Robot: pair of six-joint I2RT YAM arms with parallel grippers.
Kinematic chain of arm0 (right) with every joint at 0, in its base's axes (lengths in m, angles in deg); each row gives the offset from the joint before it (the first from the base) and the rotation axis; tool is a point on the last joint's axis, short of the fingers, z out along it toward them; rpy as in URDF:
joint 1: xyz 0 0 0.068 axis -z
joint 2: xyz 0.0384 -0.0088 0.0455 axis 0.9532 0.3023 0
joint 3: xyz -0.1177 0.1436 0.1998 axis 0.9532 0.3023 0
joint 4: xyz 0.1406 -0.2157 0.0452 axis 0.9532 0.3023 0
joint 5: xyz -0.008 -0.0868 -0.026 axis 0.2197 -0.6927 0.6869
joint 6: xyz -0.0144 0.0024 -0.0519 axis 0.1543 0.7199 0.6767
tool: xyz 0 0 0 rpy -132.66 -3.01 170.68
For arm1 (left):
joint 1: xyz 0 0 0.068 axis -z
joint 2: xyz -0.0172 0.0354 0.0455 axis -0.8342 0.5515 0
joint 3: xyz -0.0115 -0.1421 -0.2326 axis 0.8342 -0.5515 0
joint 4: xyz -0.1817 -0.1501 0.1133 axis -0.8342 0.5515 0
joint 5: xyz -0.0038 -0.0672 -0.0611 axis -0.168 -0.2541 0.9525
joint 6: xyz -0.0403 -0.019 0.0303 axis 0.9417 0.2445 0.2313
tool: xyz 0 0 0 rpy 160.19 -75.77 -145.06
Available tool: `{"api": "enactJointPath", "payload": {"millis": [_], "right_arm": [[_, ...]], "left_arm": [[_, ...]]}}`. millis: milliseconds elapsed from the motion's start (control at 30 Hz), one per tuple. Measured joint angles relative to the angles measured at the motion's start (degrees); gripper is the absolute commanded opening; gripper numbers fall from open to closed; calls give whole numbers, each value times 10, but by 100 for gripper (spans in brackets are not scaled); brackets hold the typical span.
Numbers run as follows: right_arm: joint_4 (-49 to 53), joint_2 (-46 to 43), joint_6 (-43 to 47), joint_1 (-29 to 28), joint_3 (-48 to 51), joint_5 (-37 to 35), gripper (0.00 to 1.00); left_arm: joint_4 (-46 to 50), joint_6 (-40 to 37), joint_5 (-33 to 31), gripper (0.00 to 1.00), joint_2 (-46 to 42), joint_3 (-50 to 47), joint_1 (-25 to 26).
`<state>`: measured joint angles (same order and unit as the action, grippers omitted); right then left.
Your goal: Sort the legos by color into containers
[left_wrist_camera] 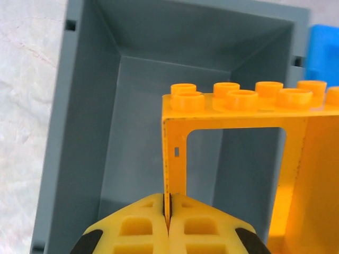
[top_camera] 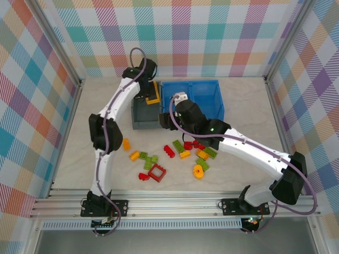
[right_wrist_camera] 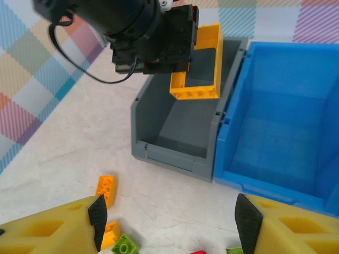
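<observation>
One orange square-frame plastic brick [left_wrist_camera: 233,120] hangs pinched in my left gripper [left_wrist_camera: 168,209], directly above the dark grey plastic bin [left_wrist_camera: 74,137]; right gripper [right_wrist_camera: 172,219] spread, empty.

We see a robot lab cell: pastel plaid fabric walls [top_camera: 212,37] and a silver aluminium frame rail [top_camera: 169,203] border a beige marbled tabletop [top_camera: 249,106].

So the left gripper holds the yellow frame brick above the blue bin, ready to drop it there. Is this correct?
Not quite. The left gripper is shut on the yellow frame brick, but it holds the brick above the dark grey bin, not the blue bin, which stands beside it. The left wrist view shows the grey bin's floor under the brick.
</observation>
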<state>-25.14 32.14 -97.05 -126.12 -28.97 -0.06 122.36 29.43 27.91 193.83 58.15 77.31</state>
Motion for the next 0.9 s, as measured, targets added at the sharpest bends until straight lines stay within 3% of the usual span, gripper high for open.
{"api": "enactJointPath", "payload": {"millis": [233, 633, 800, 900], "right_arm": [[-1, 2, -13, 1, 1, 4, 67], [0, 4, -38, 5, 22, 21, 67], [6, 1, -41, 5, 44, 25, 67], [17, -1, -42, 5, 57, 26, 67]], "left_arm": [[35, -48, -3, 0, 61, 26, -15], [-26, -73, 28, 0, 89, 24, -26], [-41, -76, 42, 28, 113, 26, -31], [-42, -73, 48, 35, 115, 26, -31]]}}
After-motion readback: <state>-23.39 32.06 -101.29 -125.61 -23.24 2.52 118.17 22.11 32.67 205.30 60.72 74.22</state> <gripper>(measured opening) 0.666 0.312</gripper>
